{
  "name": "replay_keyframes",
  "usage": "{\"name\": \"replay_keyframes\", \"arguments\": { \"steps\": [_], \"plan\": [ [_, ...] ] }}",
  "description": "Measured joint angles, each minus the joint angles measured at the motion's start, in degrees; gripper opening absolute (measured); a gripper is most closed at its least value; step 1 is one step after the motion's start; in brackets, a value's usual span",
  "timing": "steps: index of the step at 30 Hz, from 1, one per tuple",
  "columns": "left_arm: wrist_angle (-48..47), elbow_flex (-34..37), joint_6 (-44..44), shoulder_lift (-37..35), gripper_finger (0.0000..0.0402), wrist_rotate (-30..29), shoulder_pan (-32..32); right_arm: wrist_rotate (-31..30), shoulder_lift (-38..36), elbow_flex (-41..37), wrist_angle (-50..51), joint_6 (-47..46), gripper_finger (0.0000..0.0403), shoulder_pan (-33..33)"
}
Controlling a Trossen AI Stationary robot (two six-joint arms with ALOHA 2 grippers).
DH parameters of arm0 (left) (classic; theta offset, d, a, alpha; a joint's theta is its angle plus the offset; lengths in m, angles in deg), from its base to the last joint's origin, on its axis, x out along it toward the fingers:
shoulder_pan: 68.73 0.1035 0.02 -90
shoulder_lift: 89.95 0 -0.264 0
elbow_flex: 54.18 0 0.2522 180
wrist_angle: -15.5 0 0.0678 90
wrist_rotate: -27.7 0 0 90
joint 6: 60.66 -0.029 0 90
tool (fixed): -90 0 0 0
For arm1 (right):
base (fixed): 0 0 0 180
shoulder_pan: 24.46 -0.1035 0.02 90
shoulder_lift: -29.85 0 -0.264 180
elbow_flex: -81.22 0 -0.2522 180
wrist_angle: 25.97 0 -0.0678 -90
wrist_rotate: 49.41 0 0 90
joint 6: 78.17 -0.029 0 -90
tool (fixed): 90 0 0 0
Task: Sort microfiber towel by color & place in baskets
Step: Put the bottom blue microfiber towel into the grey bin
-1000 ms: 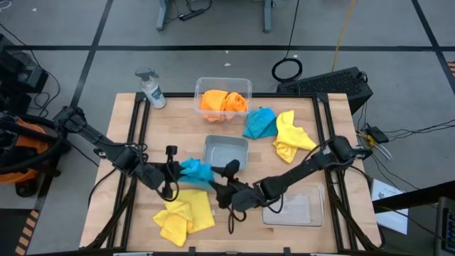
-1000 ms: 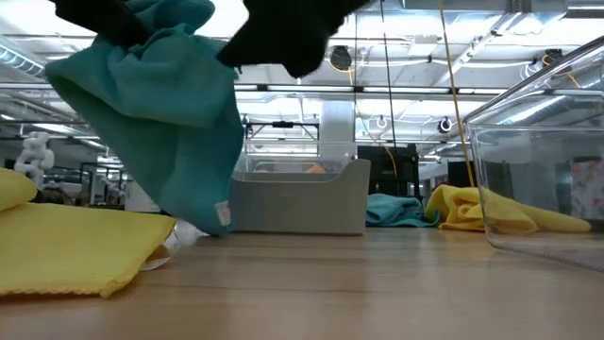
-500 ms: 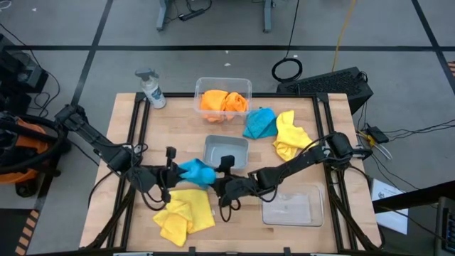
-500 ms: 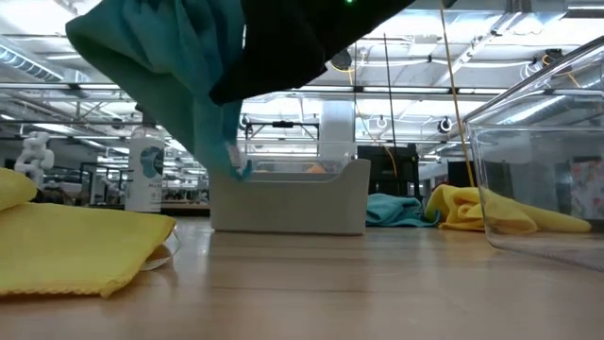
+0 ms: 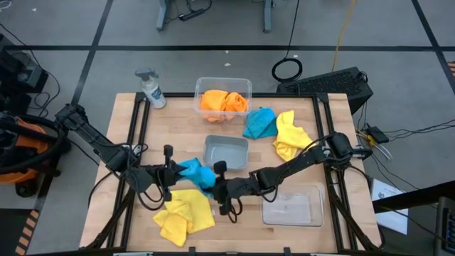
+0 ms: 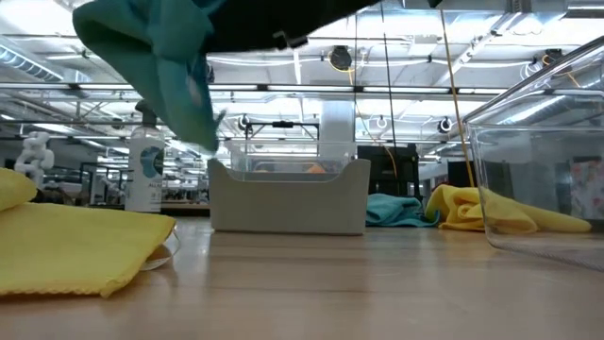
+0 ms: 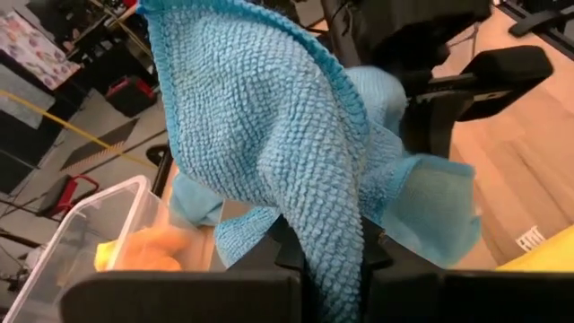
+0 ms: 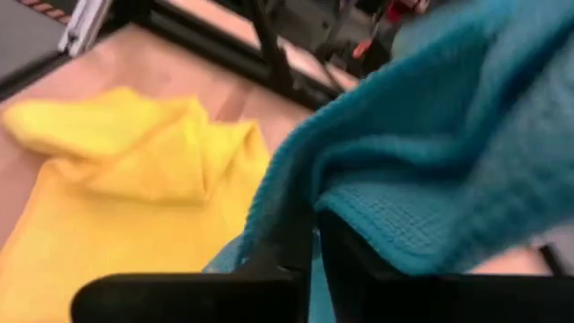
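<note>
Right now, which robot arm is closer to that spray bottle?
The left. The left gripper sits below the spray bottle, on its side of the table, gripping the blue towel. The right gripper grips the same towel from farther right.

Both arms mid-table, jaws closed.

Bright, even overhead light; blurry wrist close-ups.

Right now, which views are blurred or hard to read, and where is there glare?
Right wrist view: the blue towel and yellow towel look soft, out of focus. Left wrist view: the towel weave is sharp, the orange towels behind blurred. Low view: ceiling lights glare; arm above is a dark silhouette. High view: evenly lit.
</note>
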Motion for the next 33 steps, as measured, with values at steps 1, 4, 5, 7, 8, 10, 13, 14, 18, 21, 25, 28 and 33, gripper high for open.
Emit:
{"name": "replay_keyframes", "arguments": {
  "steps": [1,4,5,7,8,10,13,14,18,21,25,28,33],
  "plan": [
    [0.0,0.0,0.6,0.0,0.0027,0.1,0.0,0.0,0.0,0.0,-1.1,1.2,0.0019,-0.2],
    [0.7,0.8,1.2,0.1,0.0027,0.5,0.0,0.0,0.0,0.0,-4.3,5.0,0.0012,-1.1],
    [0.8,1.3,1.2,0.1,0.0027,0.5,0.0,0.0,0.0,0.0,-5.4,6.3,0.001,-1.4],
    [0.8,2.0,1.2,0.2,0.0027,0.6,0.3,0.0,0.0,0.0,-7.6,8.4,0.0006,-2.0],
    [0.9,2.2,1.3,0.2,0.0027,0.7,0.5,-0.1,0.0,0.0,-8.8,9.1,0.0005,-2.2],
    [0.9,2.4,1.3,0.2,0.0027,0.7,0.9,-0.6,0.0,0.0,-10.9,10.7,0.0007,-2.6],
    [1.8,2.4,1.3,0.2,0.0027,2.9,1.7,-5.3,0.0,0.0,-14.0,14.0,0.0018,-3.4],
    [2.1,2.4,1.3,0.2,0.0027,4.4,2.0,-7.9,0.0,0.0,-14.8,15.5,0.0025,-3.7],
    [2.4,2.4,1.4,0.3,0.0027,7.8,2.9,-14.5,0.0,0.0,-16.4,19.4,0.0066,-4.5],
    [2.5,2.4,1.4,1.1,0.0027,8.3,3.5,-15.1,0.0,0.0,-18.2,21.4,0.0111,-5.0],
    [2.5,2.4,1.4,2.7,0.0027,8.8,4.1,-15.3,0.0,0.0,-21.1,22.5,0.0182,-5.1],
    [2.9,2.4,1.3,3.8,0.0027,10.7,4.5,-15.8,0.0,0.0,-22.5,22.8,0.0234,-4.9],
    [4.2,2.4,0.8,4.6,0.0027,11.5,4.9,-17.3,0.0,0.0,-22.8,22.6,0.0301,-4.1]
  ]
}}
